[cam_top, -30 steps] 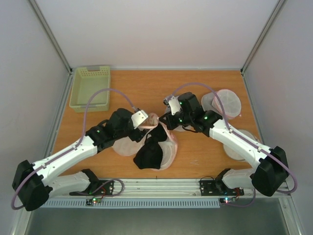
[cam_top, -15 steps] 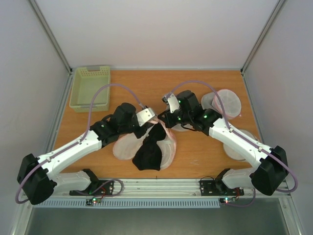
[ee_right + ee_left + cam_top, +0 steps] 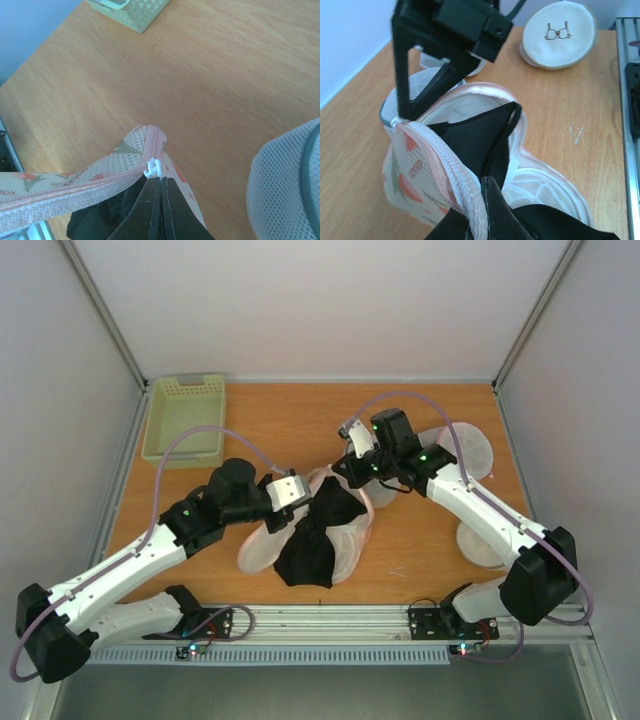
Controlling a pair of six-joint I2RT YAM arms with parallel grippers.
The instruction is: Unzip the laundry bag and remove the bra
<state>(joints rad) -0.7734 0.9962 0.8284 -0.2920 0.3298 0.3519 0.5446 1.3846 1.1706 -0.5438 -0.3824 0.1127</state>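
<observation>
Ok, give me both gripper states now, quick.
Left gripper: shut on the laundry bag, at its zipper edge.
Right gripper: shut on the laundry bag too, at its zipper edge.

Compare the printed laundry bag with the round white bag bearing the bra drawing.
The laundry bag is printed red and green with pink trim; the round bag is white with one small drawing. The laundry bag gapes open, black bra showing; the round bag shows no opening. The left tool and right tool pinch the laundry bag; the round bag lies untouched. Both are mesh.
</observation>
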